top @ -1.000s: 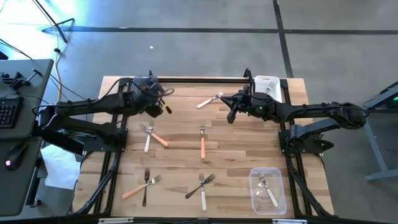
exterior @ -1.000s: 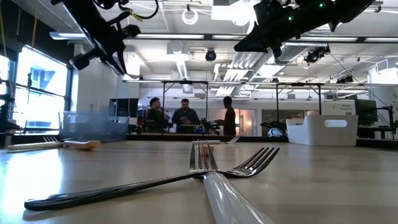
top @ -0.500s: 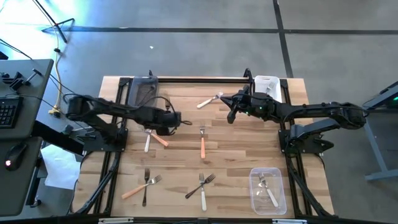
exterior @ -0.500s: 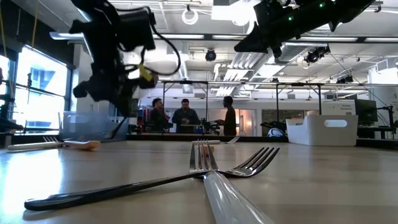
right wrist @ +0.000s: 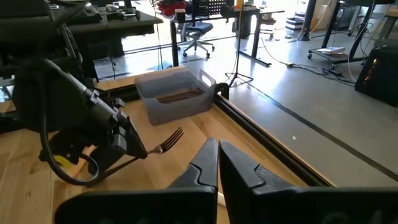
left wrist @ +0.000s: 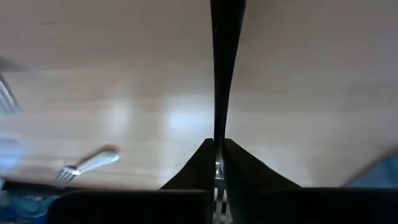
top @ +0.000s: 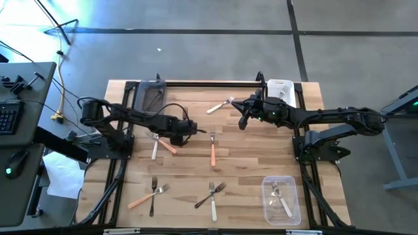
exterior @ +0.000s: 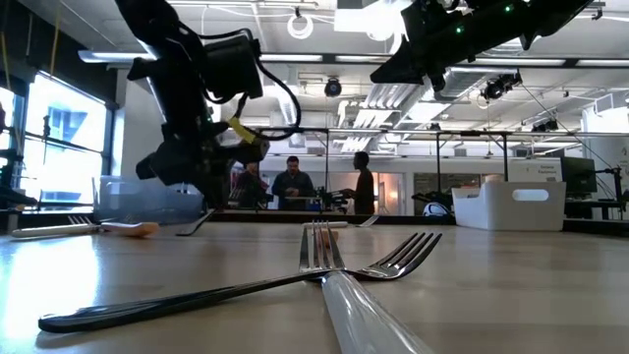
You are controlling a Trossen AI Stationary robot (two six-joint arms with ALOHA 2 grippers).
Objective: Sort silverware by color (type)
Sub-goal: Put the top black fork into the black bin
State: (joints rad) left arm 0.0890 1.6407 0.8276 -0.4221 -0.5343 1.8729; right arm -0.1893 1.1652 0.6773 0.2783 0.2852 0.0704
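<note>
My left gripper (top: 192, 128) hangs low over the middle of the table, slanting down toward the right, shut on a dark-handled fork (left wrist: 224, 68). The fork's tines reach down toward the wood; whether they touch, I cannot tell. My right gripper (top: 243, 121) hovers shut and empty above the far right of the table. Loose forks lie flat on the wood: a white one (top: 221, 104), an orange one (top: 213, 151), and a crossed white and orange pair (top: 160, 143). My left gripper pinches the dark fork between its two fingers at the narrow part of the handle (left wrist: 219, 132), close to the tines, which show pale back between the fingers. The fingers slant down from the table's left and lie across the fork. The handle points toward the table's front.
A grey bin (top: 150, 96) stands at the far left and a white bin (top: 279, 89) at the far right. A clear bin (top: 281, 200) holding forks sits near right. More forks lie crossed near the front edge (top: 150, 194) (top: 212, 194).
My left gripper has come away from above the grey bin, moving toward the table's middle and down close to the wood, and its wrist has rolled. The dark fork has travelled with it and now slants down to the table.
</note>
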